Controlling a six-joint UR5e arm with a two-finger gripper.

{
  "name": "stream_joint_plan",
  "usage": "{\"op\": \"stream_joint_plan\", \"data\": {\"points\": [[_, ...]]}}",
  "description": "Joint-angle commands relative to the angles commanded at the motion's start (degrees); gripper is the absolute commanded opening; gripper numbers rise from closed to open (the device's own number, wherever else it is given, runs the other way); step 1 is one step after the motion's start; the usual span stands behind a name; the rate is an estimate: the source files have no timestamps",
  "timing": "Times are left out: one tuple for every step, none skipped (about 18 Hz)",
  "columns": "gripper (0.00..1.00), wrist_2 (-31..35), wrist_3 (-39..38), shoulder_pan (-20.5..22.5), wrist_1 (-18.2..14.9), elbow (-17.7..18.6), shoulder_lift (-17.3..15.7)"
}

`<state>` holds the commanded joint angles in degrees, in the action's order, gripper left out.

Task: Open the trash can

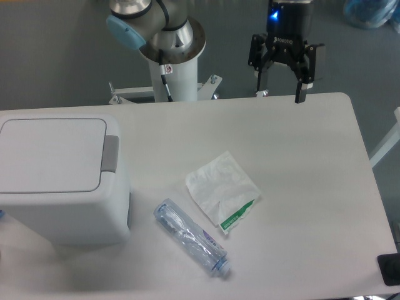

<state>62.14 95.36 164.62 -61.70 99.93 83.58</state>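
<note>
Large boxy white plastic trash can [59, 181] sitting at tabletop [300, 187] left, lid lying shut | likely rigid, light, slick; pressing grey push tab [110, 153] looking best | tool [282, 84] hanging far right, fingers spread, holding nothing.

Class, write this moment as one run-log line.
gripper: jaws open, empty, at table's far edge | trash can: lid shut, grey tab untouched | bottle: lying | step: not started

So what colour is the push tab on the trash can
Grey, on the white trash can; the push tab shows in the fixed camera.
</note>
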Motion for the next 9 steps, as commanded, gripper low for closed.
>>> {"op": "stream_joint_plan", "data": {"points": [[1.00, 0.0, 0.1, 0.0, 0.0, 0.1, 0.0], [1.00, 0.0, 0.1, 0.0, 0.0, 0.0, -0.1], [1.00, 0.0, 0.0, 0.0, 0.0, 0.0, -0.1], [1.00, 0.0, 0.0, 0.0, -0.1, 0.0, -0.2], [1.00, 0.0, 0.0, 0.0, -0.1, 0.1, -0.3], [1.00, 0.0, 0.0, 0.0, -0.1, 0.2, -0.4], [1.00, 0.0, -0.6, 0.0, -0.1, 0.2, -0.4], [1.00, -0.1, -2.4, 0.0, -0.1, 0.1, -0.4], [1.00, -0.2, -4.5, -0.2, -0.1, 0.1, -0.5]]}}
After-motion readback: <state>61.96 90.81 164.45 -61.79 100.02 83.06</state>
